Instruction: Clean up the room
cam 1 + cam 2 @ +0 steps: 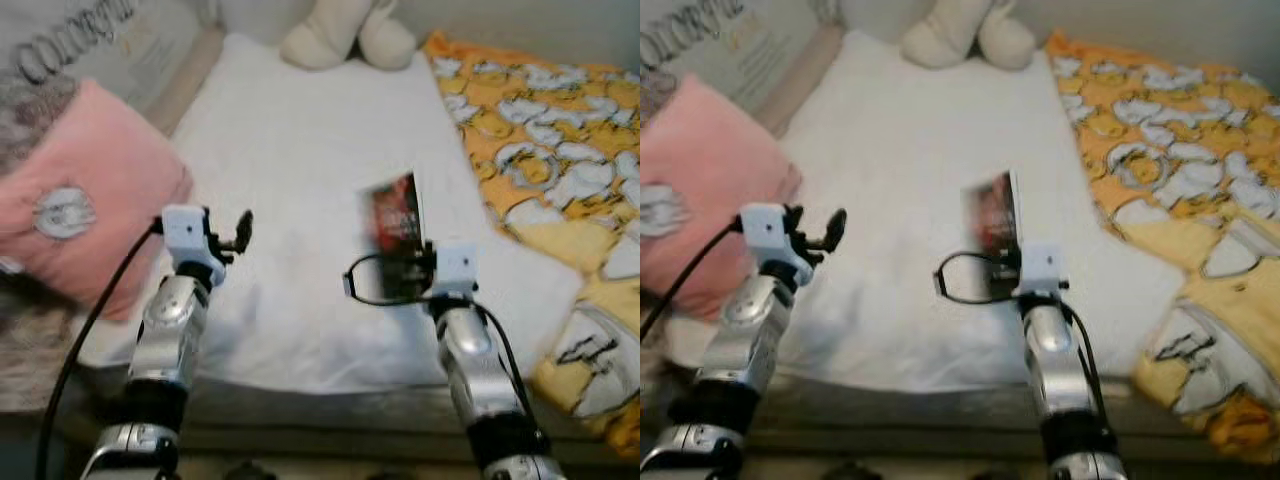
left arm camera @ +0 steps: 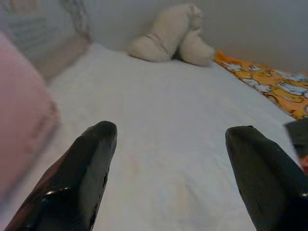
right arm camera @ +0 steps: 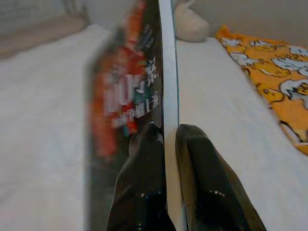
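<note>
My right gripper [image 1: 415,262] is shut on a thin book [image 1: 394,218] with a dark red and black cover, held up on edge above the white bed [image 1: 300,150]. In the right wrist view the book [image 3: 139,96] stands clamped between the two black fingers [image 3: 197,159], its white edge facing me. My left gripper [image 1: 240,230] hovers open over the bed's left part, near a pink pillow [image 1: 80,200]. Its two fingers [image 2: 86,173] stand wide apart with nothing between them.
A cream plush toy [image 1: 345,35] lies at the far end of the bed. An orange and white patterned blanket [image 1: 550,150] covers the right side. A grey printed cushion [image 1: 90,50] sits at the far left. The bed's front edge [image 1: 300,385] is just before me.
</note>
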Motion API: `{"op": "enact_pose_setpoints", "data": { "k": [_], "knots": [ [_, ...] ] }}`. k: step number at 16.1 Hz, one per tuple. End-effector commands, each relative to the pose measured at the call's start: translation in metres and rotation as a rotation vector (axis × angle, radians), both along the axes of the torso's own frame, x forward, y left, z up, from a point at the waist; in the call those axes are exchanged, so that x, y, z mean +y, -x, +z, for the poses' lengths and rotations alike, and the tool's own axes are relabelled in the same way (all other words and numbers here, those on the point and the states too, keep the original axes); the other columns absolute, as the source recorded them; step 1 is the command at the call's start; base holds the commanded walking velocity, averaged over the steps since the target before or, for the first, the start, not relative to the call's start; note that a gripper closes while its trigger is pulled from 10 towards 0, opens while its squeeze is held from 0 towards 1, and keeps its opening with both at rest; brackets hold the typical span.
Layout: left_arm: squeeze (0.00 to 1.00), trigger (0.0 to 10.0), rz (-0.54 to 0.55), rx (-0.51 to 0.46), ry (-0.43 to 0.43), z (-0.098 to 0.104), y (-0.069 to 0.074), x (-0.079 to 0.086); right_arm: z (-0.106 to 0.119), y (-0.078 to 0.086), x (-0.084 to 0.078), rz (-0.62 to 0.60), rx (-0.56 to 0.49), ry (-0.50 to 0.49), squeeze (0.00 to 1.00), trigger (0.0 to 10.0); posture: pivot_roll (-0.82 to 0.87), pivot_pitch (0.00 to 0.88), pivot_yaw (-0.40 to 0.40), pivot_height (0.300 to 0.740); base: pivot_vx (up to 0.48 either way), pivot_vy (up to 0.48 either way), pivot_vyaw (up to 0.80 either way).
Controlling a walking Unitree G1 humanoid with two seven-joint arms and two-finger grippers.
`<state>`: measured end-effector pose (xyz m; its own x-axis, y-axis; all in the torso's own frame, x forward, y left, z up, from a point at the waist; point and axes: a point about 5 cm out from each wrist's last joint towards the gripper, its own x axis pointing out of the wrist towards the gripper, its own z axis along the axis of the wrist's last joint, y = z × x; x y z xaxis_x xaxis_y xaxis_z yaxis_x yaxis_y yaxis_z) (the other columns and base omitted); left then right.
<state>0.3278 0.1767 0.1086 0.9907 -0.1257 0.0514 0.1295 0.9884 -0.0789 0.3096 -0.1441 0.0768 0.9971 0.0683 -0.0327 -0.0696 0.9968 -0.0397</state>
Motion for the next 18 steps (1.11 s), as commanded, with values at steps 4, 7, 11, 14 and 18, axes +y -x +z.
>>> {"op": "enact_pose_setpoints", "data": {
  "k": [4, 7, 11, 14, 18],
  "knots": [
    [0.0, 10.0, -0.05, -0.073, -0.153, -0.001, 0.019, -0.012, -0.006, 0.021, -0.028, -0.055, -0.032, -0.019, 0.0, 0.0, 0.04, 0.0, -0.027, 0.74, 0.0, 0.48, 0.0],
    [0.0, 10.0, -0.077, -0.015, -0.181, -0.012, 0.022, -0.025, -0.015, 0.024, -0.031, -0.064, 0.003, -0.028, 0.0, 0.0, 0.04, 0.0, -0.026, 0.74, 0.0, 0.0, 0.0],
    [0.0, 10.0, -0.045, -0.077, -0.093, 0.003, 0.018, -0.027, -0.004, 0.011, -0.023, -0.028, -0.031, -0.038, 0.0, 0.0, 0.04, 0.0, -0.027, 0.74, 0.48, 0.0, 0.0],
    [0.0, 10.0, -0.029, -0.102, -0.106, 0.007, 0.019, -0.028, -0.003, 0.007, -0.021, -0.016, -0.03, -0.049, 0.0, 0.0, 0.05, 0.0, -0.034, 0.74, 0.48, 0.0, 0.0],
    [0.0, 10.0, -0.039, -0.12, -0.122, 0.01, 0.021, -0.033, -0.003, 0.005, -0.018, -0.001, -0.027, -0.057, 0.0, 0.0, 0.06, 0.0, -0.038, 0.74, 0.48, 0.0, 0.0]
  ]
}}
